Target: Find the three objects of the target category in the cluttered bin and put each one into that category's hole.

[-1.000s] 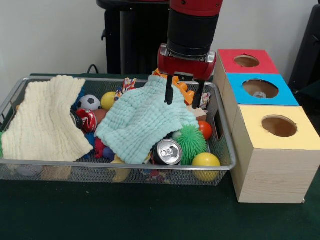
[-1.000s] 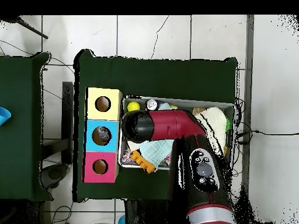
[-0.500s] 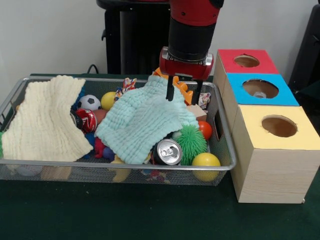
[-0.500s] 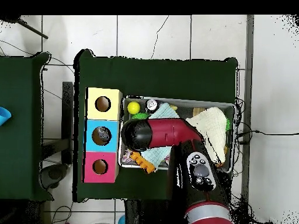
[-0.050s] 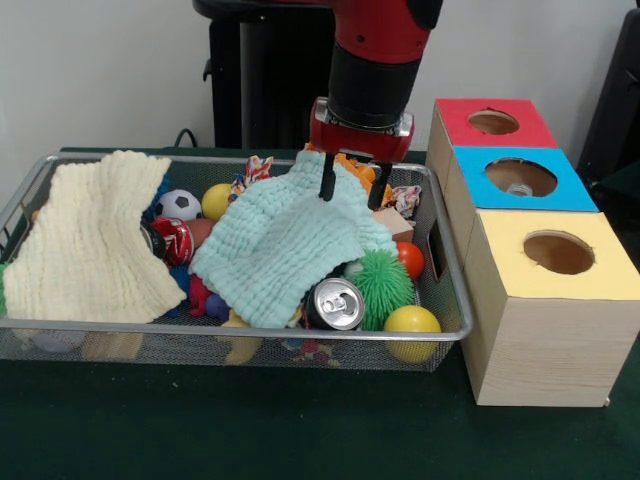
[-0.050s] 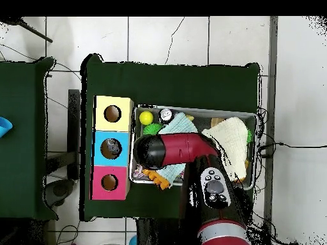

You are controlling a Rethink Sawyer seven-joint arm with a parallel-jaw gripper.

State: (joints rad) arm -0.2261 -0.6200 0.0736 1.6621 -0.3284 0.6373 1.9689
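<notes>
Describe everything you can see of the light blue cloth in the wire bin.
The light blue cloth is a soft, waffle-textured fabric, rumpled and draped over toys in the middle of the wire bin. Its lower edge hangs by the drinks can and green spiky ball. The open gripper is at its upper corner.

A wire mesh bin (image 5: 445, 262) crammed with toys stands beside three boxes with round holes: red (image 5: 493, 122), blue (image 5: 520, 177), yellow (image 5: 558, 252).

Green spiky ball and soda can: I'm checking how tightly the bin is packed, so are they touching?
Touching. The front view shows the green spiky ball pressed against the soda can, no gap between.
</notes>
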